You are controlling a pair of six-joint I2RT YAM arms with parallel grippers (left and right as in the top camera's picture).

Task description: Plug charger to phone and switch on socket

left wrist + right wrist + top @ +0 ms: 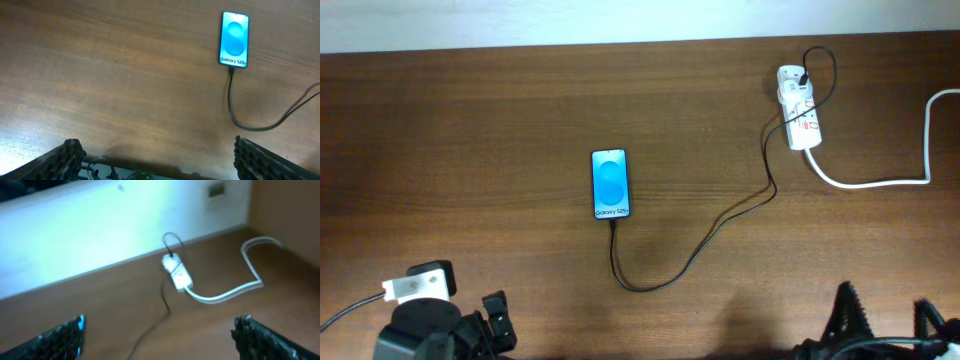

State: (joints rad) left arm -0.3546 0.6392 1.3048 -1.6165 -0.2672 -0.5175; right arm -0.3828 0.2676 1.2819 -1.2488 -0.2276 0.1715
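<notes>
The phone (611,184) lies flat mid-table, blue screen up; it also shows in the left wrist view (234,39). The black charger cable (700,250) has its tip at the phone's near edge, loops toward the front and runs to the white socket (798,107) at the back right. In the left wrist view the charger cable (231,102) meets the phone's bottom edge. The socket shows blurred in the right wrist view (176,273). My left gripper (157,155) is open and empty at the front left. My right gripper (160,335) is open and empty at the front right.
The socket's thick white cord (880,180) curves off the right table edge, also seen in the right wrist view (225,295). A pale wall (100,230) stands behind the table's far edge. The left gripper's white camera mount shows at the front left corner.
</notes>
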